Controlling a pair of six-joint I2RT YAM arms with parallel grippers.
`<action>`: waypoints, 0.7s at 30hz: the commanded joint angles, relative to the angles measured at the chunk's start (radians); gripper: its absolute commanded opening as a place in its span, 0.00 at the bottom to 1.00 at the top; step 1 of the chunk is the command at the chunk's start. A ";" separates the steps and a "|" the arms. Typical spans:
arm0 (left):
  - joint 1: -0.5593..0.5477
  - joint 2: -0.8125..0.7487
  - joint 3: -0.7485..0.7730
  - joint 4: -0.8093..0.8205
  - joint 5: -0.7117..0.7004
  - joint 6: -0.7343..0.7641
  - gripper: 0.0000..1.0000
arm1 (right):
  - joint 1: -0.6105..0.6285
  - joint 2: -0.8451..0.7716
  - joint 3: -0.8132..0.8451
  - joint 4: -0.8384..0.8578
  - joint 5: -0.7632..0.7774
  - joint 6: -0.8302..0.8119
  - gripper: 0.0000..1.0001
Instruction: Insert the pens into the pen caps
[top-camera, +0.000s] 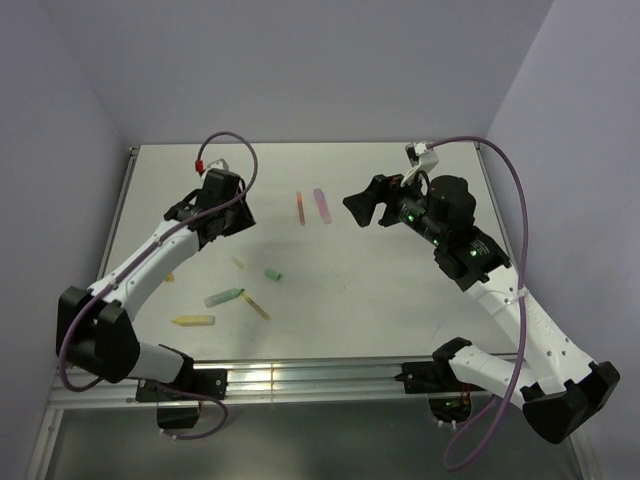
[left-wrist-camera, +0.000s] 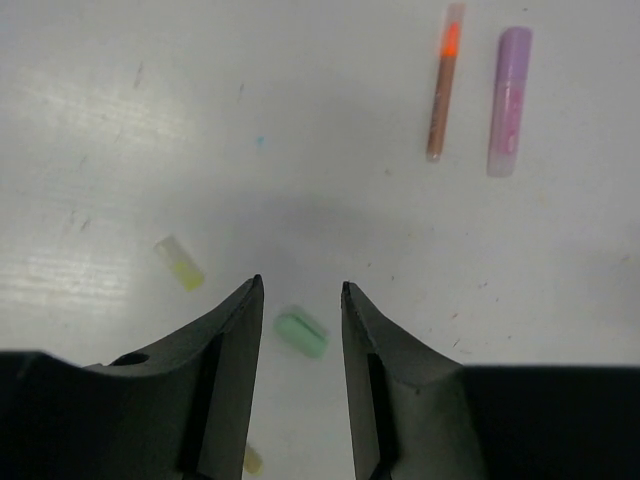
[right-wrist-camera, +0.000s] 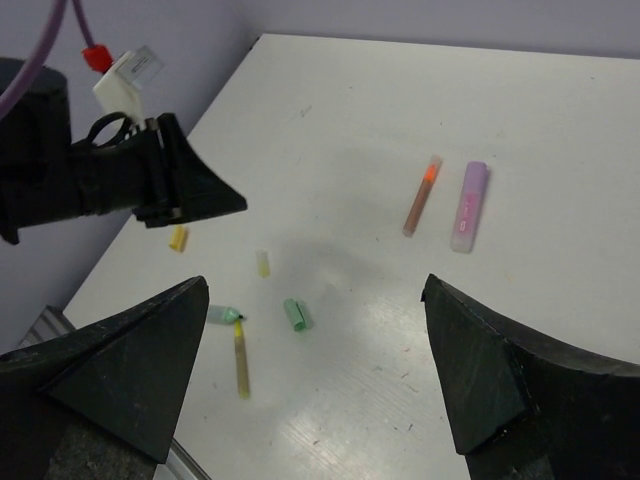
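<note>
My left gripper (top-camera: 238, 218) is open and empty, held above the table; in its wrist view (left-wrist-camera: 300, 290) a green cap (left-wrist-camera: 301, 333) lies on the table between and below the jaws. My right gripper (top-camera: 357, 208) is wide open and empty, high over the table middle (right-wrist-camera: 314, 285). An orange-red pen (top-camera: 301, 209) and a pink-purple pen (top-camera: 321, 206) lie side by side at the back. The green cap (top-camera: 272, 273), a yellow cap (top-camera: 238, 263), a mint green pen (top-camera: 224, 297), an olive-yellow pen (top-camera: 258, 308) and a yellow pen (top-camera: 193, 321) lie nearer the front.
A small yellow-orange cap (top-camera: 168, 277) lies near the table's left edge, partly under the left arm. A metal rail (top-camera: 300, 380) runs along the front edge. Purple cables loop over both arms. Walls enclose the left, back and right.
</note>
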 joint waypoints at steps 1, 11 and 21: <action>-0.004 -0.109 -0.093 -0.072 -0.057 -0.049 0.41 | -0.009 0.017 0.035 0.010 -0.034 0.003 0.95; -0.006 -0.370 -0.355 -0.105 -0.031 -0.088 0.48 | -0.009 0.051 0.030 0.024 -0.077 0.023 0.94; -0.080 -0.425 -0.441 -0.155 -0.099 -0.333 0.39 | -0.009 0.065 0.036 0.014 -0.084 0.029 0.93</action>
